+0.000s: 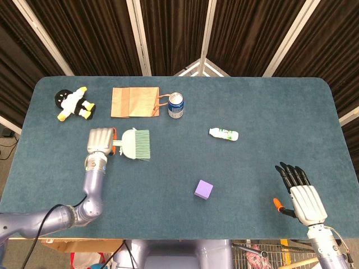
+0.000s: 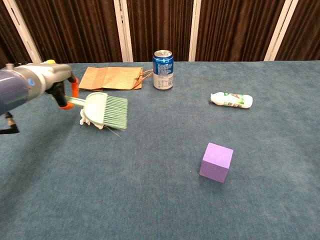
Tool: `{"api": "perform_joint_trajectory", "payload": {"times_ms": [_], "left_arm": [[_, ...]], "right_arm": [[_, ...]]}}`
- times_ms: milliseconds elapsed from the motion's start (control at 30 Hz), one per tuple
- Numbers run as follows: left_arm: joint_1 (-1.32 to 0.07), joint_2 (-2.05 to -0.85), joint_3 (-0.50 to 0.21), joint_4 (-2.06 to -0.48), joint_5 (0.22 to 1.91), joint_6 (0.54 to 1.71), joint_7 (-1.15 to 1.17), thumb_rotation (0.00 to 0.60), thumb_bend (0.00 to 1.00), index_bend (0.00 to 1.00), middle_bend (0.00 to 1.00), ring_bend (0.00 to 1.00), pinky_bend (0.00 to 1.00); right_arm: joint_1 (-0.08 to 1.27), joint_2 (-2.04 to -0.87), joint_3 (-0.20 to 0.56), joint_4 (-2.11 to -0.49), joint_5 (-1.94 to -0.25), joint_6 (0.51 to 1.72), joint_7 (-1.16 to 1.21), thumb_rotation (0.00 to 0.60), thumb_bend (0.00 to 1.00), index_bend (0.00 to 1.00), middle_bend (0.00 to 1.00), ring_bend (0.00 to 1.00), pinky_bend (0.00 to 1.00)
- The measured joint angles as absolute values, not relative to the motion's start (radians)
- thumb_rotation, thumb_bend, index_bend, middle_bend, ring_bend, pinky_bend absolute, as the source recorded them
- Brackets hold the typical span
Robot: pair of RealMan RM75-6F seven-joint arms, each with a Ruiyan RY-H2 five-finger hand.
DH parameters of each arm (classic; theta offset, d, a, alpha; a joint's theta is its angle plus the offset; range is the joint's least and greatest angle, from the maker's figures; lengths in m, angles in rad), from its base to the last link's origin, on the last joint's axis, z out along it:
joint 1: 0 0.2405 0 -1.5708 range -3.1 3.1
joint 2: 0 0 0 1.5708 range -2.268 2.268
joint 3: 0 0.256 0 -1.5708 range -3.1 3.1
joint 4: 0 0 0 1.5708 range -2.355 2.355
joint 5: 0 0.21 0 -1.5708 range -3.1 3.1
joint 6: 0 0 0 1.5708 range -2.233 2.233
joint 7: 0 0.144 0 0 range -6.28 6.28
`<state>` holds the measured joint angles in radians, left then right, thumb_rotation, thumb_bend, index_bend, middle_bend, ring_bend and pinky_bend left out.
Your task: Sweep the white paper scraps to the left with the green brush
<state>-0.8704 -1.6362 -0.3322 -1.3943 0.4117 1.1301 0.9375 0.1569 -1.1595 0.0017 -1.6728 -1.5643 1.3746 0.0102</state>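
Observation:
My left hand (image 1: 100,143) (image 2: 47,82) grips the handle of the green brush (image 1: 136,144) (image 2: 106,110), left of the table's middle. The brush lies low over the white paper scraps (image 2: 89,120), which peek out from under its left edge in the chest view. In the head view the brush hides the scraps almost fully. My right hand (image 1: 299,193) rests open near the front right corner, far from the brush, holding nothing.
A brown paper bag (image 1: 133,102) and a blue can (image 1: 176,105) stand behind the brush. A penguin plush (image 1: 72,103) lies at the far left. A small white bottle (image 1: 224,133) lies right of centre, a purple cube (image 1: 203,189) nearer the front.

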Motion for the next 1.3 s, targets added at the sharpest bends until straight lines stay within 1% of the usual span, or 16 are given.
{"api": "perform_joint_trajectory", "payload": {"times_ms": [200, 367, 500, 667, 767, 967, 1200, 1300], "left_arm": [[-0.811, -1.524, -0.3, -1.456, 0.444, 1.171, 0.912, 0.6, 0.81, 0.81, 1.0, 1.0, 1.0], [-0.751, -1.383, -0.284, -1.514, 0.485, 1.201, 0.868, 0.6, 0.81, 0.81, 1.0, 1.0, 1.0], [-0.713, -1.274, -0.296, -1.557, 0.509, 1.208, 0.802, 0.6, 0.81, 0.81, 1.0, 1.0, 1.0], [-0.702, -1.23, -0.337, -1.618, 0.532, 1.198, 0.723, 0.6, 0.81, 0.81, 1.0, 1.0, 1.0], [-0.724, -1.251, -0.346, -1.635, 0.54, 1.19, 0.72, 0.6, 0.81, 0.81, 1.0, 1.0, 1.0], [-0.791, -1.376, -0.338, -1.631, 0.527, 1.185, 0.758, 0.6, 0.81, 0.81, 1.0, 1.0, 1.0], [-0.866, -1.572, -0.303, -1.558, 0.493, 1.19, 0.816, 0.6, 0.81, 0.81, 1.0, 1.0, 1.0], [-0.878, -1.614, -0.277, -1.521, 0.484, 1.2, 0.833, 0.6, 0.81, 0.81, 1.0, 1.0, 1.0]], "right_arm": [[0.155, -1.159, -0.002, -1.675, -1.577, 1.382, 0.006, 0.6, 0.34, 0.0, 0.0, 0.0, 0.0], [0.154, -1.16, -0.004, -1.676, -1.586, 1.387, -0.002, 0.6, 0.34, 0.0, 0.0, 0.0, 0.0], [0.154, -1.163, -0.003, -1.677, -1.584, 1.387, -0.007, 0.6, 0.34, 0.0, 0.0, 0.0, 0.0], [0.157, -1.165, -0.002, -1.677, -1.581, 1.383, -0.01, 0.6, 0.34, 0.0, 0.0, 0.0, 0.0], [0.157, -1.166, -0.001, -1.676, -1.579, 1.382, -0.01, 0.6, 0.34, 0.0, 0.0, 0.0, 0.0], [0.157, -1.163, 0.003, -1.673, -1.569, 1.379, 0.001, 0.6, 0.34, 0.0, 0.0, 0.0, 0.0], [0.156, -1.159, 0.004, -1.672, -1.563, 1.379, 0.012, 0.6, 0.34, 0.0, 0.0, 0.0, 0.0], [0.154, -1.157, 0.004, -1.672, -1.565, 1.383, 0.015, 0.6, 0.34, 0.0, 0.0, 0.0, 0.0]]}}
